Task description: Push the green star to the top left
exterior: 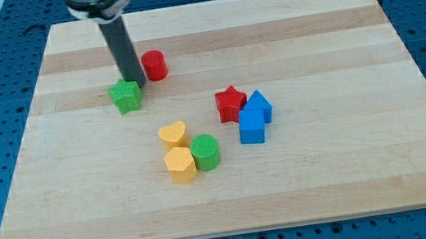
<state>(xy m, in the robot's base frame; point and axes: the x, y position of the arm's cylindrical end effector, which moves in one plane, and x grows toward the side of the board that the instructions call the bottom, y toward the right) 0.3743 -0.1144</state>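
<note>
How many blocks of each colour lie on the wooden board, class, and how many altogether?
Green: 2, star and cylinder
Red: 2, cylinder and star
Yellow: 2, heart and hexagon
Blue: 2, and
Total: 8

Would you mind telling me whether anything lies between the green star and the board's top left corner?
Nothing visible does. My tip sits at the green star on its upper right side. The red cylinder stands to the view's right of the tip, off the path to the top left.
</note>
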